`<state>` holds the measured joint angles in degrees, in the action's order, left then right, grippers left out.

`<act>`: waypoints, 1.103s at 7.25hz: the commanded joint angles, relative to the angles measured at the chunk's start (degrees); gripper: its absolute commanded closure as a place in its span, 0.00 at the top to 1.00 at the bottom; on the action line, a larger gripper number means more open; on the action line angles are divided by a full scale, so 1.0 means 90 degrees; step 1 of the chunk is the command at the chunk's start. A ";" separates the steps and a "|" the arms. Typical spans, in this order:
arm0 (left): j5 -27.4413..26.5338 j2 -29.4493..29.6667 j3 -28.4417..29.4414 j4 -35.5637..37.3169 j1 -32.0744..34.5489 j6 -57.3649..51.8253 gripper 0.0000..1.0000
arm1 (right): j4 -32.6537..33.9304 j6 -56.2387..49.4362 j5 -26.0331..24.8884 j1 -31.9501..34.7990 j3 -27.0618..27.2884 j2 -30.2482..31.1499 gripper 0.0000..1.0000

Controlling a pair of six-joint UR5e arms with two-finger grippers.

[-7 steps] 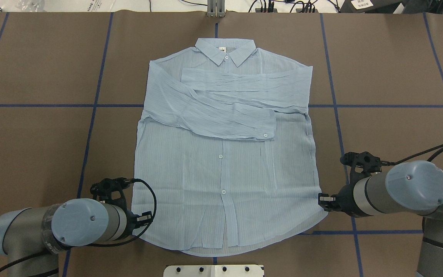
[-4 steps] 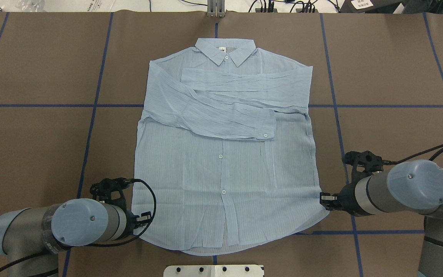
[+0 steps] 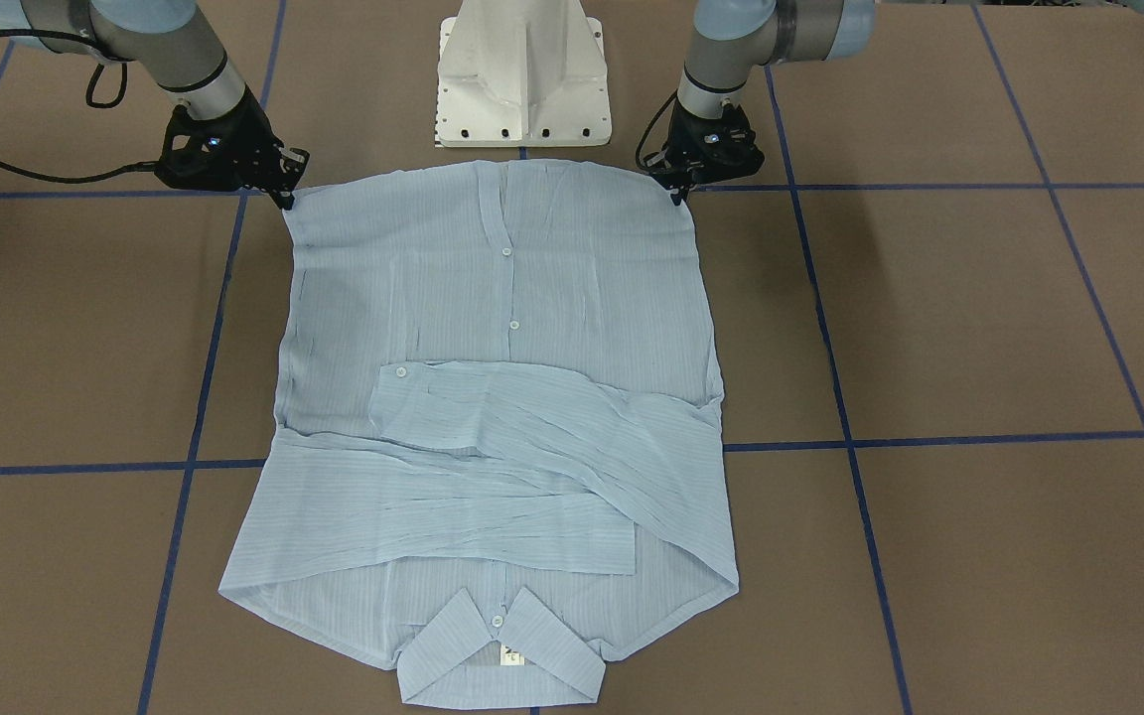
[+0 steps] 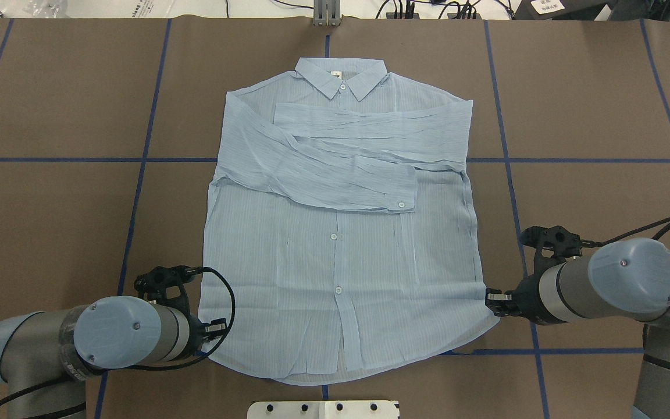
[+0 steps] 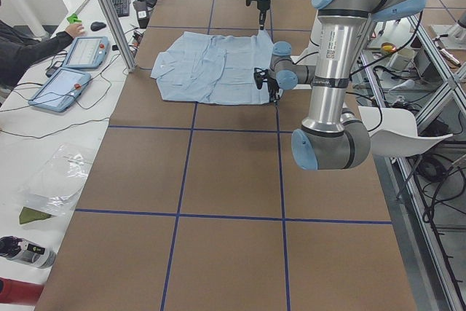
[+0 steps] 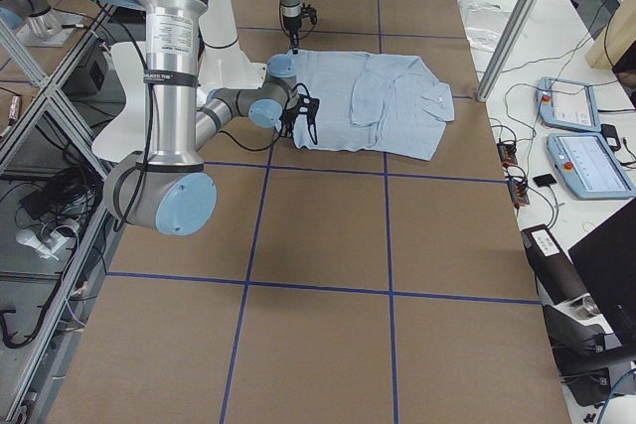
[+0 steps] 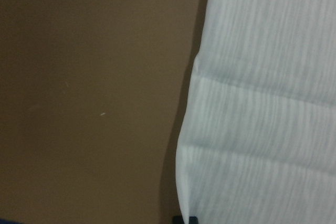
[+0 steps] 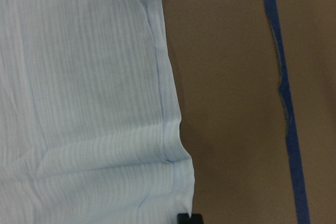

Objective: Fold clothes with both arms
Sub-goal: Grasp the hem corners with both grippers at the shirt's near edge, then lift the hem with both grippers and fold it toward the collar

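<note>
left hand [image 4: 219, 329] grip visible, right hand [image 4: 493, 301] likewise

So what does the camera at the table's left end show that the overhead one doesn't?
Only the left-end view: a person's dark sleeve at a white bench, with two blue-edged control screens and a black keyboard, plus the near silver-grey arm standing tall. Only the overhead view: the thin light blue striped shirt in detail, its collar, small white buttons and sleeves folded across the chest. Both: that shirt flat on the brown table with blue tape lines, the left black gripper and right black gripper at its hem corners.
</note>
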<state>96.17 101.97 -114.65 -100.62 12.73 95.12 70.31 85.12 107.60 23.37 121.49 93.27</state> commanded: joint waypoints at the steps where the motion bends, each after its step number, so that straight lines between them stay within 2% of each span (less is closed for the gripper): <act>1: 0.0008 0.0008 -0.0024 -0.0001 0.0031 -0.0031 0.00 | 0.0000 -0.0034 0.0241 0.0234 -0.0003 -0.0021 0.00; 4: 0.0017 0.0018 -0.0073 0.0008 0.0157 -0.0196 0.00 | -0.0010 -0.0064 0.0573 0.0576 -0.0013 -0.0031 0.00; 5: 0.0027 -0.0185 -0.0247 0.0018 0.0264 -0.0739 0.00 | -0.0010 -0.0073 0.0641 0.0625 -0.0023 -0.0040 0.00; 8: 0.0037 -0.0266 -0.0376 -0.0031 0.0529 -0.1086 0.00 | -0.0010 -0.0161 0.0691 0.0713 -0.0033 -0.0070 0.00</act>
<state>96.49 99.46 -117.82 -100.69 16.68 86.06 70.23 84.20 113.56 29.39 121.24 92.80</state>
